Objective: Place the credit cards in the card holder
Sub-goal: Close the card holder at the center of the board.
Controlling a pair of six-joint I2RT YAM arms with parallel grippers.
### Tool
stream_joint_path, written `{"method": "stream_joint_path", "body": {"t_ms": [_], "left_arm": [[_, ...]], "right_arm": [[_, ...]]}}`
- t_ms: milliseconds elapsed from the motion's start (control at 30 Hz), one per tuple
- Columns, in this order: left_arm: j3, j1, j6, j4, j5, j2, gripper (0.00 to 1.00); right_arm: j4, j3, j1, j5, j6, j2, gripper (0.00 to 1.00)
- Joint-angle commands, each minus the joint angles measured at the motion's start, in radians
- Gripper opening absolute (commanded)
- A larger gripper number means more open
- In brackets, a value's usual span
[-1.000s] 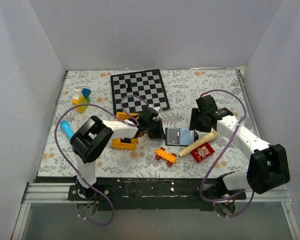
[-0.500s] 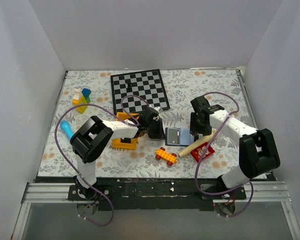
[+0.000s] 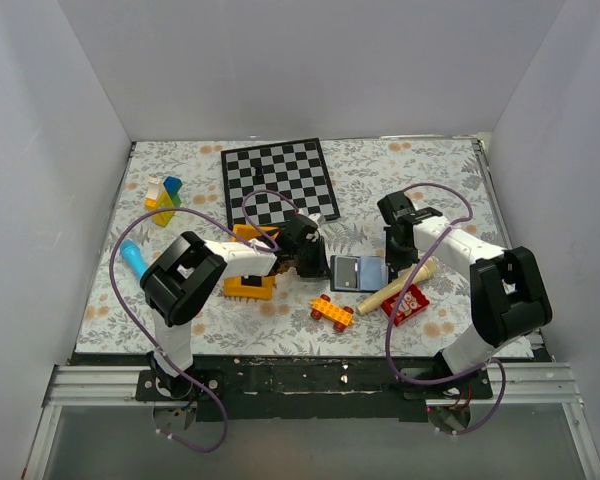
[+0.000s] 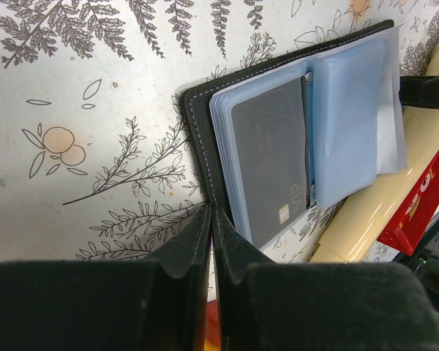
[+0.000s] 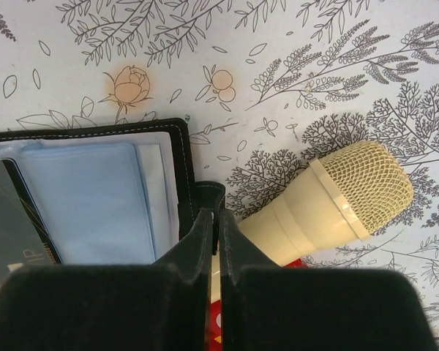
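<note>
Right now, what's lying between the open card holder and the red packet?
A cream toy microphone lies between the card holder and the red packet. The top view shows it; so does the left wrist view.

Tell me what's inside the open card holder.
One dark credit card shows in the card holder's left sleeve; the right sleeve looks empty. Sleeves stacked beneath are covered.

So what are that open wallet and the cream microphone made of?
Card holder: probably leather or imitation, matte black with pale edge stitching; its sleeves look like clear bluish plastic. Microphone: seemingly smooth cream plastic, with a moulded mesh head.
</note>
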Motion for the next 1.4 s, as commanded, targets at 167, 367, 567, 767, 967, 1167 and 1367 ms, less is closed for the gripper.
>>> {"method": "stream_joint_path", "body": {"t_ms": [167,367,567,767,967,1167,1367], "left_arm": [[0.000,-0.013,0.018,-0.087,-0.016,0.012,0.03],[0.002,-0.013,0.015,-0.084,-0.016,0.015,0.04],[-0.003,-0.016,0.007,-0.076,-0.014,0.010,0.04],[-0.014,-0.015,0.003,-0.076,-0.020,0.007,0.03],[-0.046,-0.016,-0.010,-0.068,-0.029,-0.010,0.03],[-0.104,-0.016,-0.025,-0.062,-0.054,-0.045,0.03],[-0.178,-0.015,-0.048,-0.059,-0.080,-0.100,0.03]], "right_arm": [[0.068,0.013,0.008,-0.116,-0.017,-0.151,0.01],[0.190,-0.013,0.008,-0.443,0.010,-0.267,0.01],[0.265,-0.015,0.033,-0.601,0.044,-0.206,0.01],[0.403,-0.065,0.079,-0.685,0.096,-0.144,0.01],[0.518,-0.116,0.100,-0.764,0.161,-0.097,0.01],[0.560,-0.147,0.102,-0.777,0.169,-0.084,0.18],[0.523,-0.131,0.100,-0.733,0.126,-0.158,0.47]]}}
